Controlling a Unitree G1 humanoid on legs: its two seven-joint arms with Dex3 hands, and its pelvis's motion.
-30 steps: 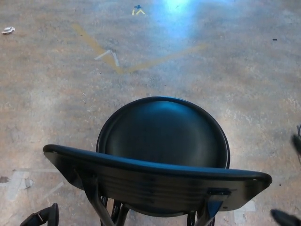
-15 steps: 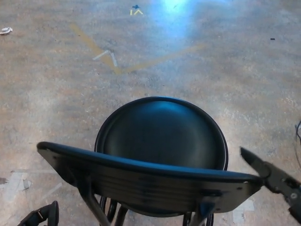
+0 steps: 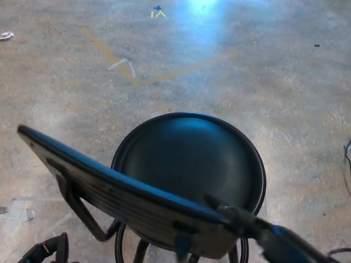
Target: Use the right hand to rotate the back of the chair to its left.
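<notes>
Concrete floor (image 3: 263,82) with tape marks. Right hand (image 3: 247,219) presses the chair backrest (image 3: 126,194) end, finger state unclear; backrest angles up-left from it, consistent with pushing leftward.

The right hand (image 3: 249,219), only a dark tip at the picture's lower right edge a second ago and reaching in beside the backrest's right end half a second ago, now presses against that end, low in the picture and partly blurred. The chair's backrest (image 3: 120,192), which lay almost level across the picture, now slants steeply: its left end sits higher and farther left, its right end lower and nearer the middle. More of the round seat (image 3: 189,156) shows on its right side, and the backrest's metal support (image 3: 82,211) on the left stands out clearer below the rail.
</notes>
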